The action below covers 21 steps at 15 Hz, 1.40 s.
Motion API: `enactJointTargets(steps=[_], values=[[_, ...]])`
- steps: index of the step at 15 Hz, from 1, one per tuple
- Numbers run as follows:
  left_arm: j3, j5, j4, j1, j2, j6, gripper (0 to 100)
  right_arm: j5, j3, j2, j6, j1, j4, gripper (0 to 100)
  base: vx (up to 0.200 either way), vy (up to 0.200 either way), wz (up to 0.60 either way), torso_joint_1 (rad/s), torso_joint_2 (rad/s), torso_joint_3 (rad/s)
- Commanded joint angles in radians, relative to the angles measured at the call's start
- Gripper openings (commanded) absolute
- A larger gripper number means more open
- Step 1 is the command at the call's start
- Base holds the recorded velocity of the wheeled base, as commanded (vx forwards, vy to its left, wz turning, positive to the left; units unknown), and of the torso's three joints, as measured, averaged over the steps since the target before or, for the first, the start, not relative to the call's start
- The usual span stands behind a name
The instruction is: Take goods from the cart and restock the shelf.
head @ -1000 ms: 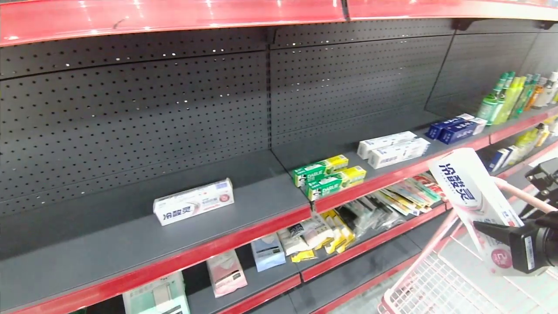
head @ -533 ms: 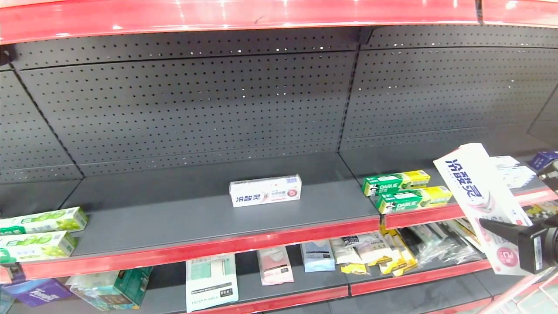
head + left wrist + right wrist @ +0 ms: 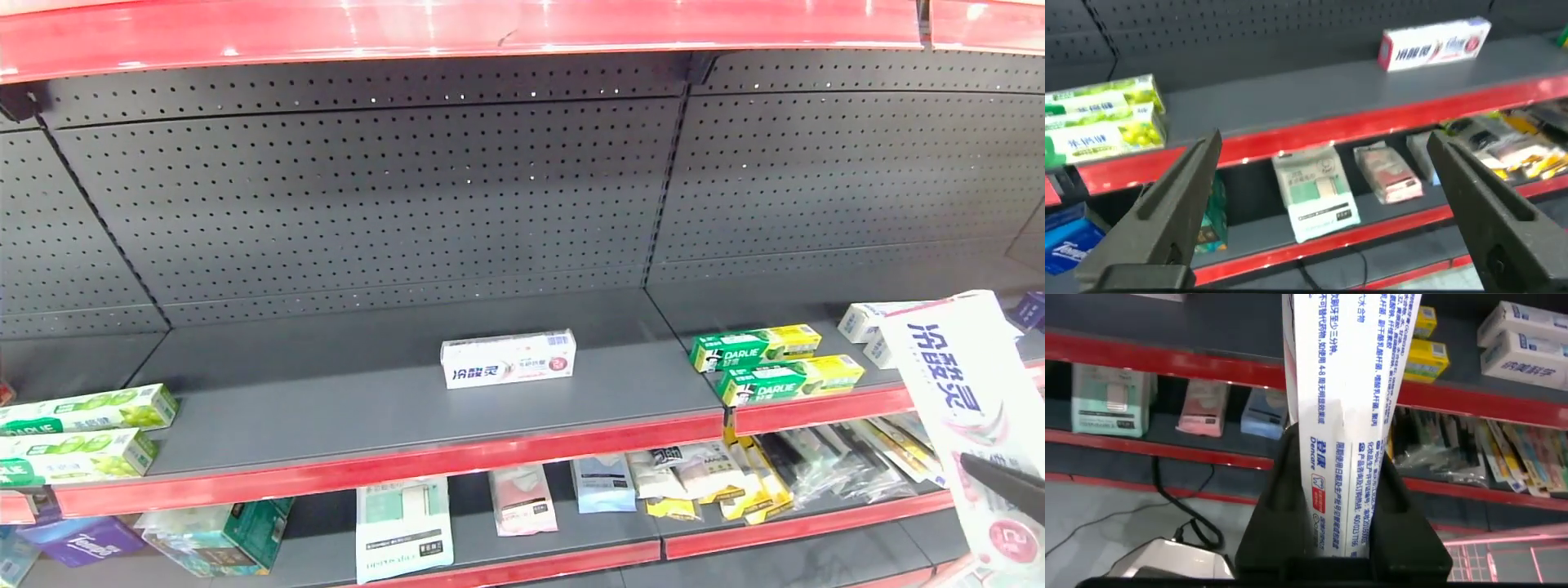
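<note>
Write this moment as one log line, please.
right tool: gripping toothpaste box | left tool: open, empty | shelf: one matching box lying there

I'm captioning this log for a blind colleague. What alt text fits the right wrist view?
The right tool clamps a white toothpaste box printed in blue, held before red-edged store shelves. Behind it, packets sit on a lower shelf, and the rim of a pink cart shows nearby.

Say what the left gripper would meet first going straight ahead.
The left gripper would probably meet the red shelf edge first, just above the green-and-white pouch; depth is unclear.
</note>
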Motion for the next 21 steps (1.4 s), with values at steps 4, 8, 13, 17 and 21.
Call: enactJointTargets(steps=[4, 8, 13, 17, 21], values=[[-0.407, 0.015, -0.152, 0.014, 0.832, -0.012, 100, 0.03, 0.115, -0.293, 0.007, -0.011, 0.007, 0, 0.0, 0.0, 0.0, 0.0, 0.0, 0.0], [-0.494, -0.129, -0.307, 0.041, 1.213, 0.214, 100, 0.024, 0.169, -0.333, 0.016, -0.023, -0.001, 0, 0.0, 0.0, 0.0, 0.0, 0.0, 0.0], [-0.737, -0.361, -0.302, 0.012, 1.627, 0.607, 100, 0.023, 0.192, -0.402, 0.012, -0.023, 0.012, 0, 0.0, 0.0, 0.0, 0.0, 0.0, 0.0], [-0.911, -0.493, -0.304, -0.098, 1.825, 0.624, 100, 0.023, 0.192, -0.402, 0.012, -0.023, 0.012, 0, 0.0, 0.0, 0.0, 0.0, 0.0, 0.0], [-1.068, -0.591, -0.299, -0.181, 1.964, 0.625, 100, 0.007, 0.201, -0.41, 0.009, -0.023, 0.012, 0, 0.0, 0.0, 0.0, 0.0, 0.0, 0.0]])
